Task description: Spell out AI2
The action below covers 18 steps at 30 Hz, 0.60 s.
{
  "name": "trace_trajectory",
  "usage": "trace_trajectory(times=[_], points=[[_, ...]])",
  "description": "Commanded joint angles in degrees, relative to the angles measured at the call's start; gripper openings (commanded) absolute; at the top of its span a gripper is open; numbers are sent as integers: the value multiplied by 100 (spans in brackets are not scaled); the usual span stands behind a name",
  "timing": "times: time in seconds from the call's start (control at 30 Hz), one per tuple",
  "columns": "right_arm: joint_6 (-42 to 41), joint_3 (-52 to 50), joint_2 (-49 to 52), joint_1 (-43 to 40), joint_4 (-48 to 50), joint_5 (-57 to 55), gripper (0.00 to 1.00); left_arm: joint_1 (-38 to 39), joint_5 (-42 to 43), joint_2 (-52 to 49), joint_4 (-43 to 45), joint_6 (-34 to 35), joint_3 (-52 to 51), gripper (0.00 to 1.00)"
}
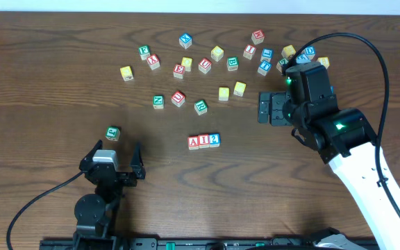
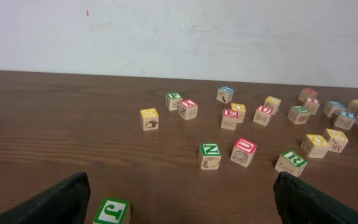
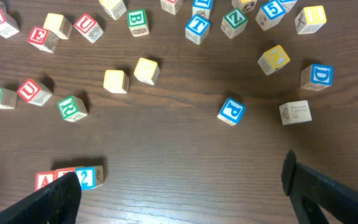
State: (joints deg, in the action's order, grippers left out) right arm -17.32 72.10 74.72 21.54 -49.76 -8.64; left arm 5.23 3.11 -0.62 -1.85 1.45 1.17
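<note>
So here's where I'm at: the small wooden cube with a red A, the wooden cube with a red I and the wooden cube with a blue 2 sit in one tight row around the middle of the dark brown wooden table. They're touching side to side and read A-I-2 left to right from overhead. The row is on its own, on my side of the loose scatter of other letter cubes further back. The nearest of those is a wooden cube with a green N. My left gripper is raised near the front edge, off to the left of the row and well apart from it, jaws spread wide with nothing between them. A lone wooden cube with a green J sits just ahead of it, not touching. My right gripper hangs over the table to the right of the row, jaws also wide open and empty. From the right wrist camera the row shows at bottom left, the A partly hidden behind one of my fingers.
</note>
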Motion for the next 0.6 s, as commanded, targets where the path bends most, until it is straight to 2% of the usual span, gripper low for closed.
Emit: trace_trajectory(times=[0.0,0.33,0.47,0.57], points=[[24,66,-55,-22,2,-44,99,-35,33,39,-216,-15,-90,93],[35,24,-223,-90,223,-466,99,-35,33,39,-216,-15,-90,93],[837,-535,-767,-87,1460,-315,99,-35,33,39,-216,-15,-90,93],[1436,-1456,-1486,-101,2776,48,99,-35,33,39,-216,-15,-90,93]])
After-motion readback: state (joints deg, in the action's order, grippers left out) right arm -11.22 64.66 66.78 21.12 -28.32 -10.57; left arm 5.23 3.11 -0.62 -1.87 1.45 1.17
